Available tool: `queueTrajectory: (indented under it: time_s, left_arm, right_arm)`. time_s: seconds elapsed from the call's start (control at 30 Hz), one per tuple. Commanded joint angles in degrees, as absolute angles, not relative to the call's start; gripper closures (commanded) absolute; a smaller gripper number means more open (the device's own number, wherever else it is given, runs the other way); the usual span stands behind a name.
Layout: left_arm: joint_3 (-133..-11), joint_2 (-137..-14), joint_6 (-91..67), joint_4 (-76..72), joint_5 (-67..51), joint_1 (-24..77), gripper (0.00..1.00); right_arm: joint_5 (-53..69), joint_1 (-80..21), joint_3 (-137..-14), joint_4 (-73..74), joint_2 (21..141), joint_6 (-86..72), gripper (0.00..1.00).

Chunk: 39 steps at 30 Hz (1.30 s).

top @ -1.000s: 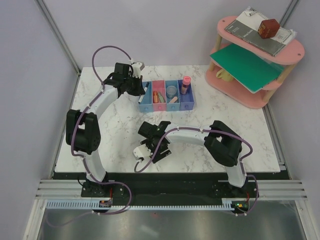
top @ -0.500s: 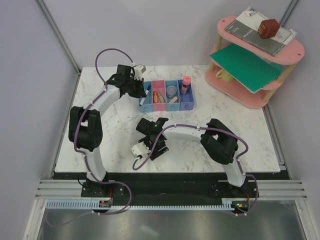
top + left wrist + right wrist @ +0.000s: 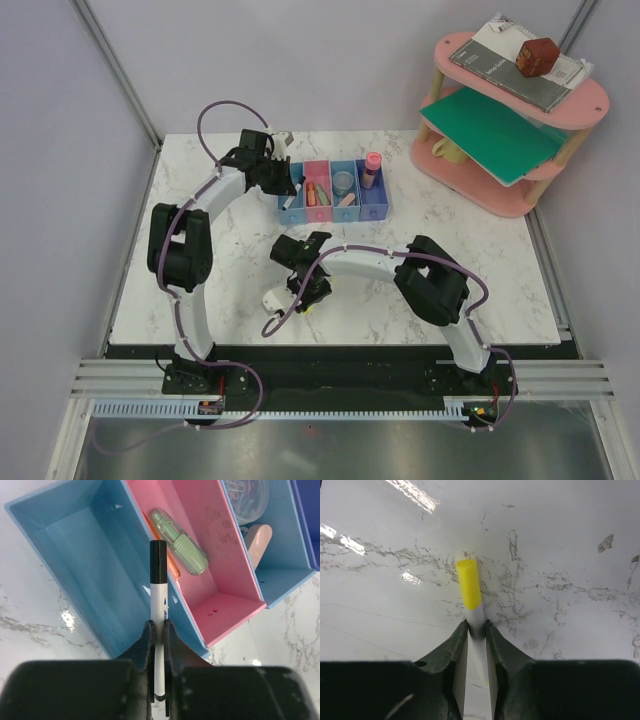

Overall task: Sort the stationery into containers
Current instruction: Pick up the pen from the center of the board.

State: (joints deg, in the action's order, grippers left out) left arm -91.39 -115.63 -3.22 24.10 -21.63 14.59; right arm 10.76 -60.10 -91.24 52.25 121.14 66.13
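The containers (image 3: 335, 192) are a joined row of small bins at the back middle of the table. My left gripper (image 3: 158, 625) is shut on a black-and-white pen (image 3: 159, 587), whose black cap points over the light blue bin (image 3: 85, 570). That bin shows nothing inside. In the pink bin (image 3: 220, 575) lie a pale green marker (image 3: 181, 542) and an orange one (image 3: 173, 568). My right gripper (image 3: 476, 625) is low on the marble, shut on the white barrel of a yellow-capped marker (image 3: 469, 582). From above, the right gripper (image 3: 308, 298) is at the front middle.
A pink round shelf (image 3: 510, 110) with books and a brown cube stands at the back right. A clear tub of paper clips (image 3: 247, 497) and a peach eraser (image 3: 257, 540) fill the third bin. A pink-capped item (image 3: 372, 168) stands in the periwinkle bin.
The right gripper closed on the yellow-capped marker. The left gripper lowered the pen toward the light blue bin.
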Motion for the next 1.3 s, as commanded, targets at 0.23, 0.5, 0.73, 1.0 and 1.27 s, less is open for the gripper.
queueTrajectory:
  time_s: [0.23,0.5,0.73,1.0,1.27]
  left_arm:
    - [-94.48,-118.92,-5.63,24.87,-21.62,14.59,0.71]
    - [-95.80,-116.11,-5.80,24.35,-22.94,14.59,0.37]
    - [-95.45,-112.77,-5.71,23.38,-23.38,14.59,0.32]
    - [-96.24,-110.66,-5.89,23.29,-24.17,14.86,0.32]
    - [-88.69,-96.61,-0.09,23.82,-21.89,13.36,0.29]
  right_arm:
    - [14.33,-59.85,-88.51,51.50,119.53,62.41,0.95]
    - [13.71,-59.68,-88.41,49.13,117.51,55.38,1.00]
    - [13.36,-57.84,-90.00,48.16,114.88,47.55,1.00]
    - [12.92,-55.29,-92.01,47.99,110.83,40.10,1.00]
    - [16.52,-48.26,-99.92,46.15,105.82,24.71,1.00]
